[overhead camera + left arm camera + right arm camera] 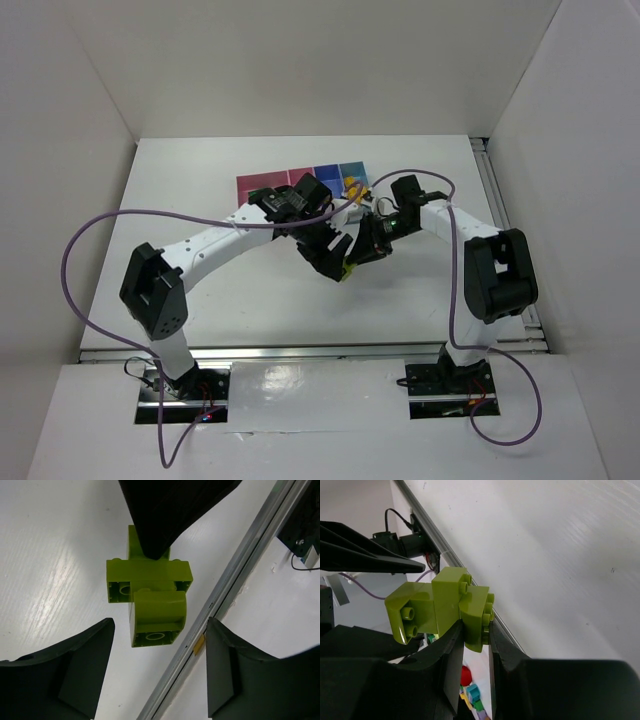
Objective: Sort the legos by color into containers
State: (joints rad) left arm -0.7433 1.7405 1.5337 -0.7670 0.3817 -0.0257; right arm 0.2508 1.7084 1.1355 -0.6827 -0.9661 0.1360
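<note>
Lime green lego cluster [440, 607] pinched at one end by right jaws, hollow undersides facing spread left jaws

Mid-table crowded: left pincer [159, 630] gapes around lime bricks [150, 580] pinched in right pincer [476, 630]; together they screen the containers [258, 186] behind. Passing room over the table [180, 170] at far left and right.

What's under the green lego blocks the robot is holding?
Below the lime green legos, pinched by the right gripper, only bare white table shows. The patch straight beneath is hidden by the bricks themselves.
</note>
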